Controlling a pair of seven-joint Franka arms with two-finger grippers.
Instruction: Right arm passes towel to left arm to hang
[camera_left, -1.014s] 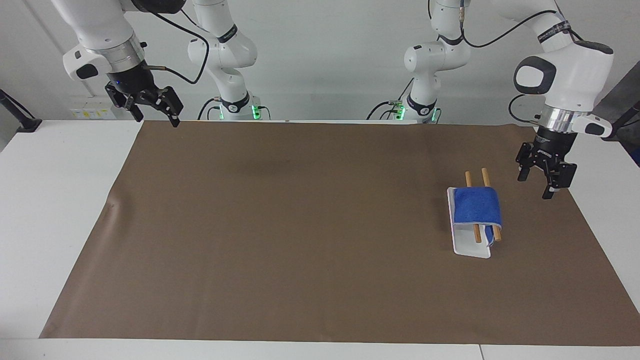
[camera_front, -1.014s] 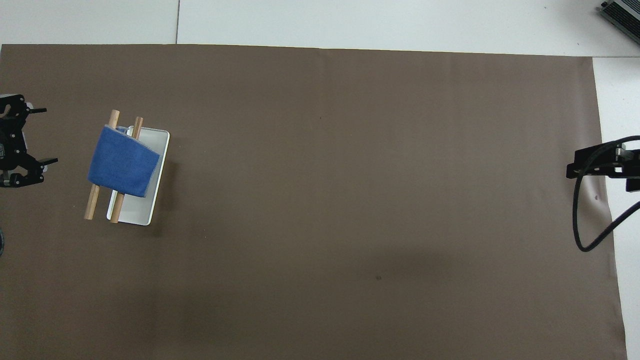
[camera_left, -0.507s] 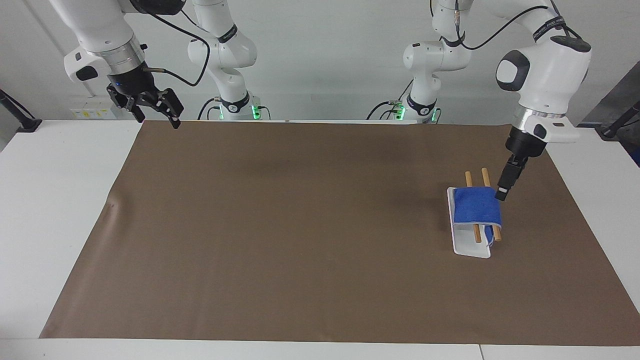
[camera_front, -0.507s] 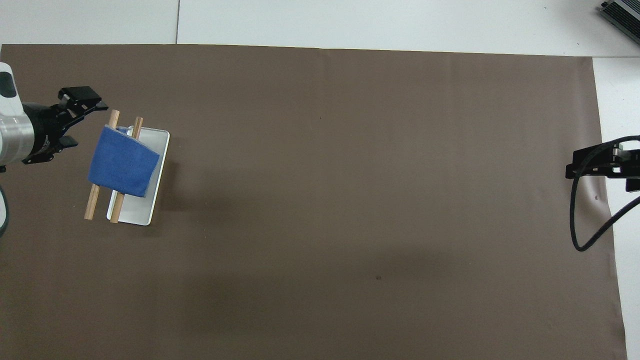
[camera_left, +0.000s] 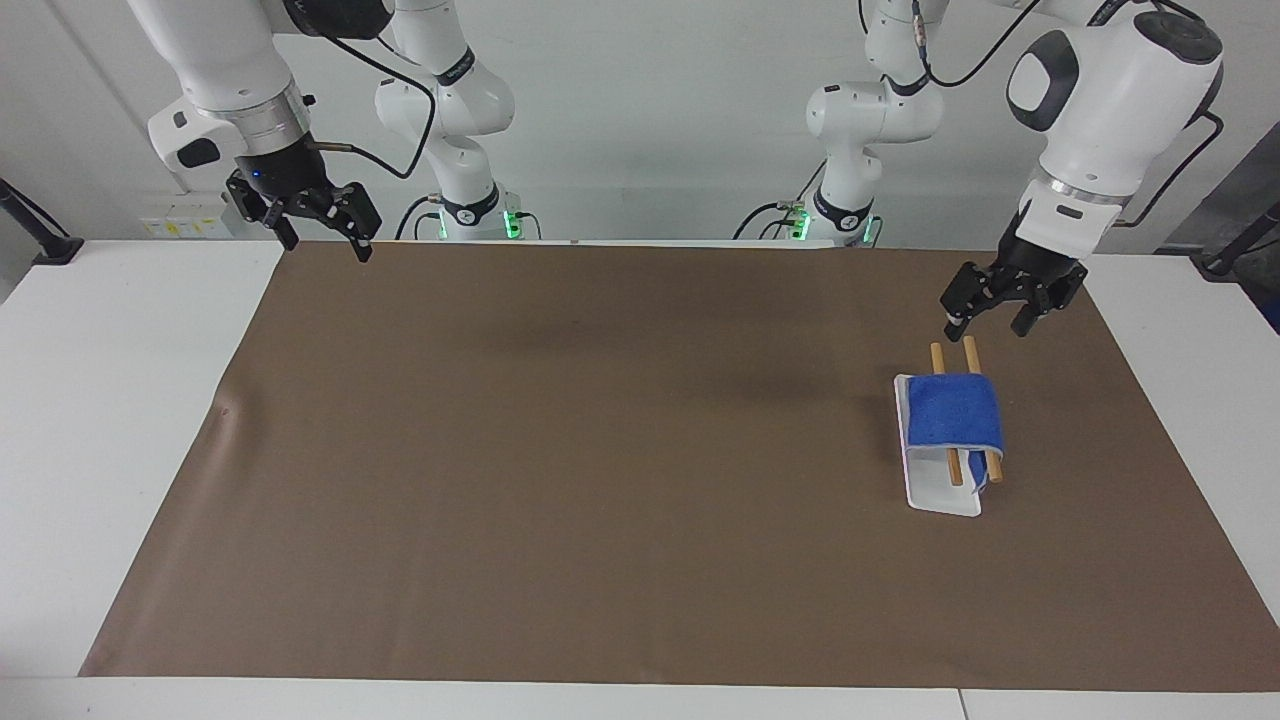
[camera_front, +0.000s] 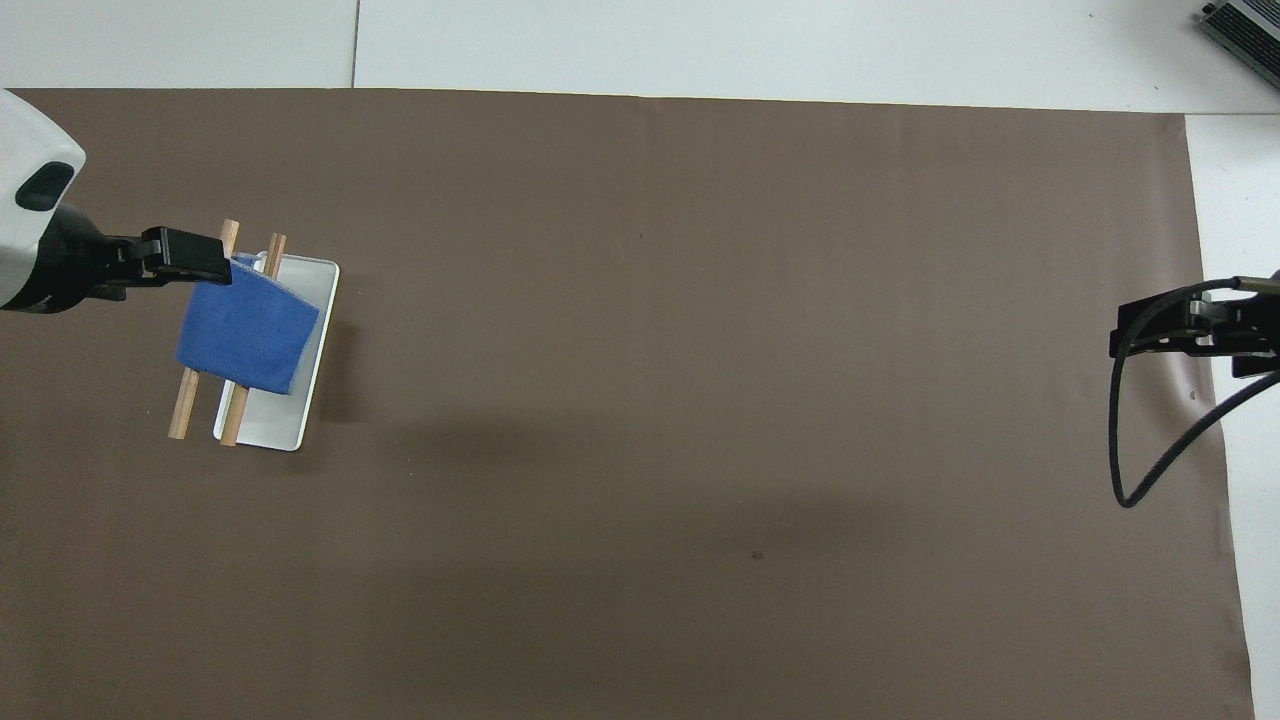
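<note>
The royal-blue towel (camera_left: 955, 410) hangs folded over two wooden dowels (camera_left: 968, 352) of a small white rack (camera_left: 935, 495), toward the left arm's end of the table; it also shows in the overhead view (camera_front: 245, 335). My left gripper (camera_left: 986, 322) is open and empty, raised in the air over the dowel ends and clear of the towel. In the overhead view the left gripper (camera_front: 205, 265) covers a corner of the towel. My right gripper (camera_left: 322, 238) is open and empty, up over the brown mat's edge at the right arm's end; it shows in the overhead view (camera_front: 1185, 332).
A brown mat (camera_left: 600, 450) covers most of the white table (camera_left: 100, 400). A black cable (camera_front: 1135, 450) loops down from the right wrist. The two arm bases (camera_left: 470, 215) stand at the table's edge.
My left gripper has swung from beside the rack, past the towel's edge, and up over the dowel ends, turning as it went. My right gripper has shifted slightly toward the mat.
</note>
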